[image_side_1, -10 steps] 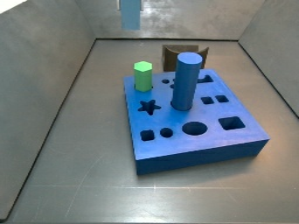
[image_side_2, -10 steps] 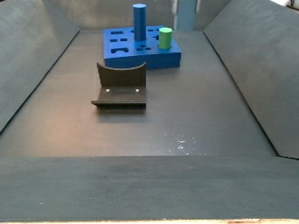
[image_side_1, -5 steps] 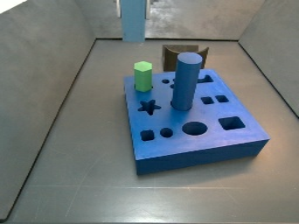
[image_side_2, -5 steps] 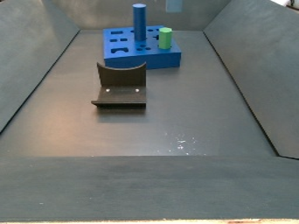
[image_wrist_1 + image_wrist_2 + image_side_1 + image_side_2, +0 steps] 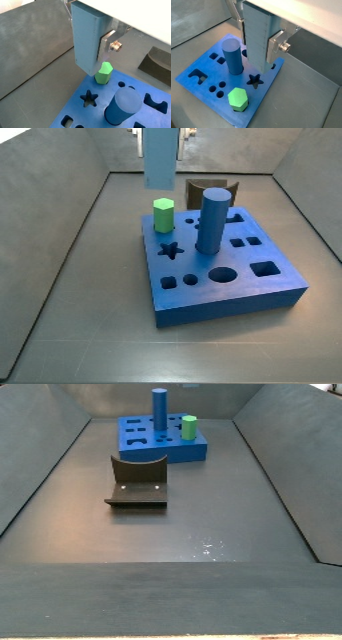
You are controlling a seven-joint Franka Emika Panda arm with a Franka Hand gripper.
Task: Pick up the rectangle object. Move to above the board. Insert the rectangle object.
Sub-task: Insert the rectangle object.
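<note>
My gripper is shut on the rectangle object, a tall pale grey-blue block that hangs upright between the silver fingers. It also shows in a wrist view and in a side view, where the gripper is cut off by the picture's edge. The block hangs in the air over the far edge of the board, near the green hexagonal peg and apart from it. The board is a thick blue slab with a star hole. A dark blue cylinder stands in it.
The fixture stands on the floor at a distance from the board and shows behind it in a side view. Grey walls slope up on both sides of the floor. The peg and cylinder stand close to the hanging block.
The held block has moved toward the board. In a side view more of its length shows and it sits further right; in the other only its bottom end still shows at the top edge.
</note>
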